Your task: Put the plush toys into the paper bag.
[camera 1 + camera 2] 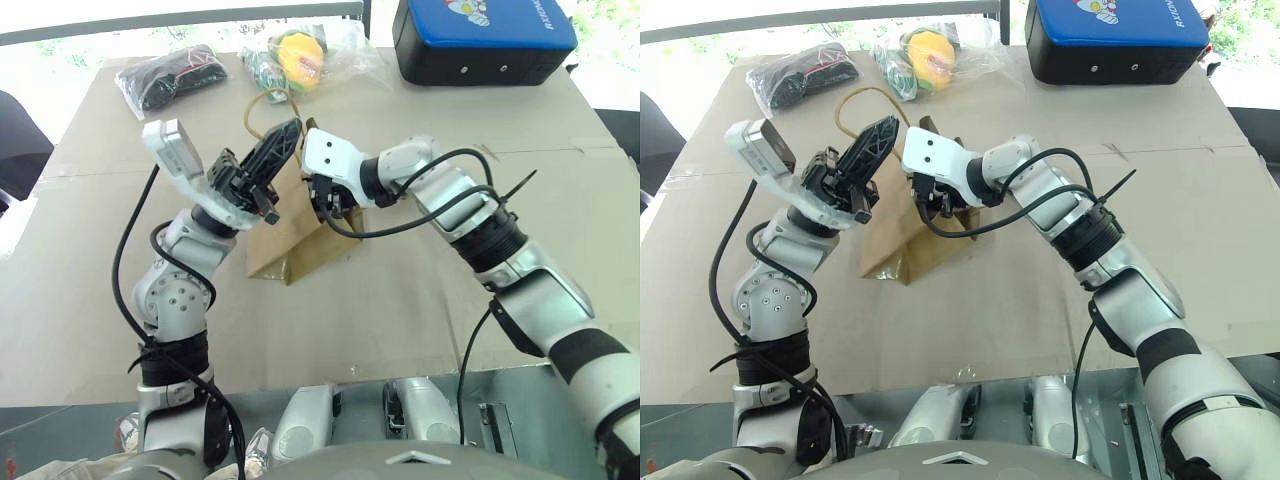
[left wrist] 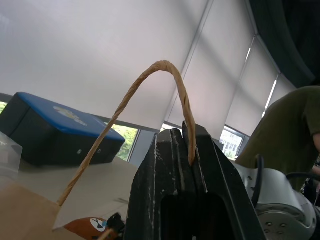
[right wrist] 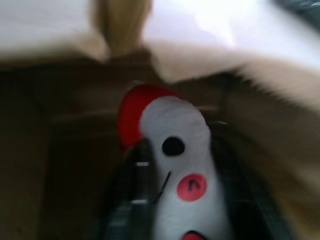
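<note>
1. A black bundle in a clear plastic bag [image 1: 172, 77] lies at the far left of the cardboard-covered table [image 1: 560, 230], well apart from the work.
2. The left gripper [image 1: 283, 142] holds its two black fingers pressed together on one twisted paper loop handle [image 2: 150, 95] of the paper bag [image 1: 290, 235], pinching the cord so the loop arches above the fingertips.
3. The paper bag, plain brown kraft, stands tilted near the middle of the table, its mouth lifted toward the two grippers and its base resting on the cardboard.
4. The same handle loop [image 1: 262, 105] curls up behind the left gripper.
5. The right gripper [image 1: 322, 195] sits at the bag's mouth, angled down and leftward into the opening; its black fingers flank the white plush toy [image 3: 182, 185], and whether they grip it or stand loose beside it cannot be told.
6. The white plush toy, seen from the right wrist, has a red tip, a black eye and a round red cheek patch, and points into the bag's dark brown interior.
7. Yellow-green items in clear plastic wrap [image 1: 298, 55] lie at the far edge of the table, behind the bag.
8. A black case with a blue lid [image 1: 482, 38] sits at the far right corner.
9. A person in an olive-green sleeve [image 2: 287, 125] stands beyond the right arm.
</note>
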